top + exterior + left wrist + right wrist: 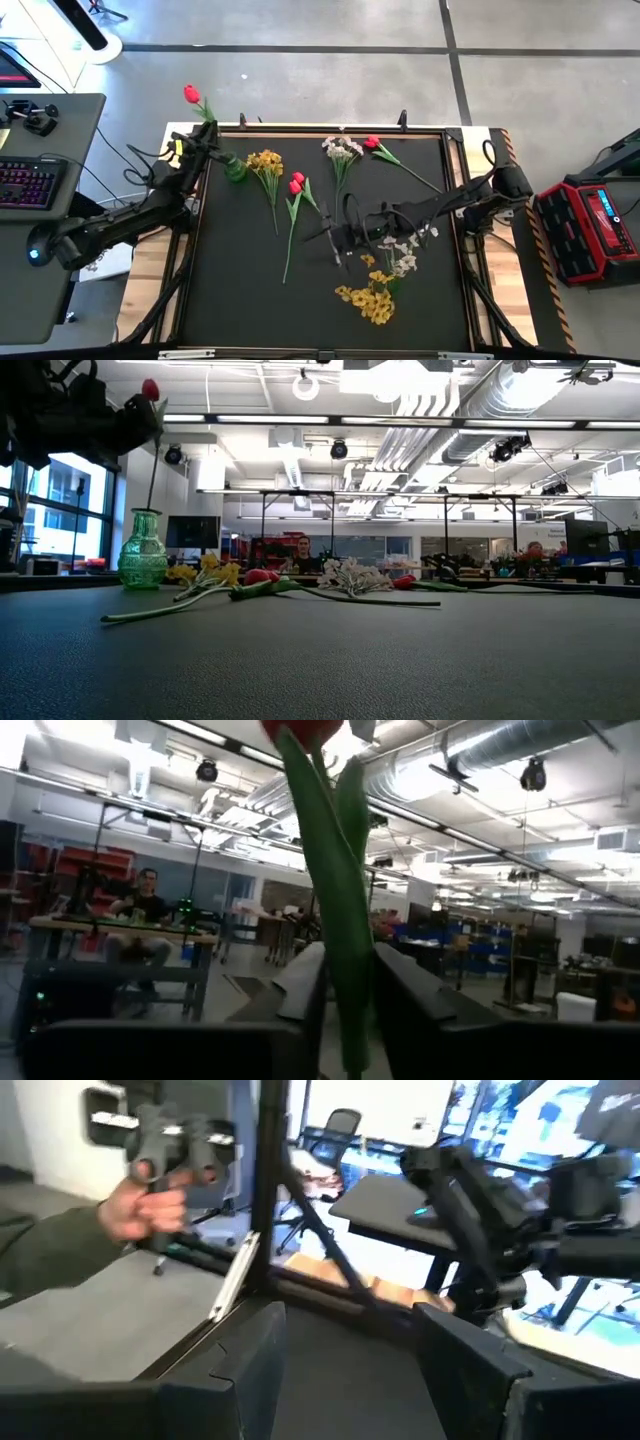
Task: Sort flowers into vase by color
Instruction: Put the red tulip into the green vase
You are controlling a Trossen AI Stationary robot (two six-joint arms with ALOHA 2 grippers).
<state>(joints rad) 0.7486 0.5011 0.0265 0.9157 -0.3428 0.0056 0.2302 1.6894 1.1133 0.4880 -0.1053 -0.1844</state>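
Observation:
A red tulip (150,388) stands with its stem down in the green glass vase (143,550) at the table's far left corner (234,168). My left gripper (345,990) is beside the vase, closed on the tulip below its bloom (192,95). My right gripper (335,240) hovers open over the middle of the table, nothing between its fingers (350,1370). Lying flat on the mat are a yellow spray (266,162), two red tulips (296,183), a whitish spray (342,150), another red tulip (372,143), a whitish spray (405,250) and a yellow spray (370,300). My left gripper pinches the tulip's stem and leaf (345,920) between its two fingers, a little below the bloom. The fingers come from the table's left side, slanting slightly upward, and lie across the stem. The tulip stands nearly upright, its lower stem (152,480) running down into the vase's mouth.
A desk with a keyboard (30,180) stands left of the table and a red case (595,225) right of it. In the right wrist view a person's hand (150,1195) holds a handset beyond the table. The mat's near left part (240,290) holds no flowers.

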